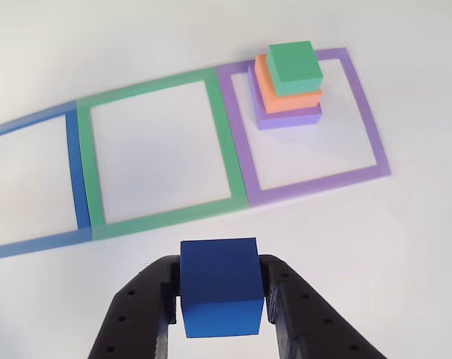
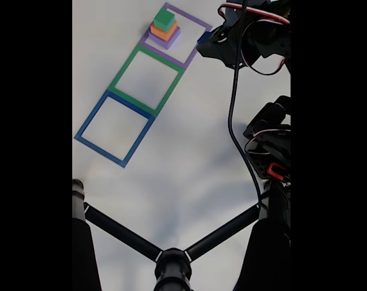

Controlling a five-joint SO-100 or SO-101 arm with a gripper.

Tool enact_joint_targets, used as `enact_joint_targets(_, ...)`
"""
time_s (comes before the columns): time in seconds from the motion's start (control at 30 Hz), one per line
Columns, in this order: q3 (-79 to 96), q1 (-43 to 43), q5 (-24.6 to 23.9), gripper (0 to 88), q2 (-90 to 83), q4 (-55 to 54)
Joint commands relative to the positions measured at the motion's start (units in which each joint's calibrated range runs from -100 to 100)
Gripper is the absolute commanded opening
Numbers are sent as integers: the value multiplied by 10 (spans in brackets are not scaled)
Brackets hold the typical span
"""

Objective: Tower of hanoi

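Other view: the black pincer [image 1: 221, 303] is clamped on the blue cube [image 1: 220, 286], one finger pressed to each side face. The cube sits between the fingertips, clear of the white table [image 1: 405, 247], in front of the three flat square frames.

The frames lie edge to edge in a row: blue frame [image 1: 78, 179] at left, green frame [image 1: 158, 153] in the middle, purple frame [image 1: 364, 123] at right. Inside the purple frame, in its far left corner, stands a stack: purple block [image 1: 289, 116] at the bottom, orange block [image 1: 285, 96] on it, green block [image 1: 293, 66] on top. The lower blocks' left edges overlap the frame strip.

Fixed view: the same row runs diagonally, with the stack [image 2: 164, 29] at the upper end. The arm [image 2: 256, 36] reaches in from the right, cables looping along it. The cube shows as a small blue patch [image 2: 204, 37] just beside the purple frame's right corner. A dark tripod [image 2: 171, 260] crosses the foreground.
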Motion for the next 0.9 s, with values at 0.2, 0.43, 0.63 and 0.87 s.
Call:
enact_joint_targets(0.2,327,-34,6,34,-70,-327)
enact_joint_targets(0.43,476,-64,6,34,-44,-552)
enact_joint_targets(0.63,567,-72,6,35,29,-755)
enact_joint_targets(0.87,673,-104,6,38,69,-943)
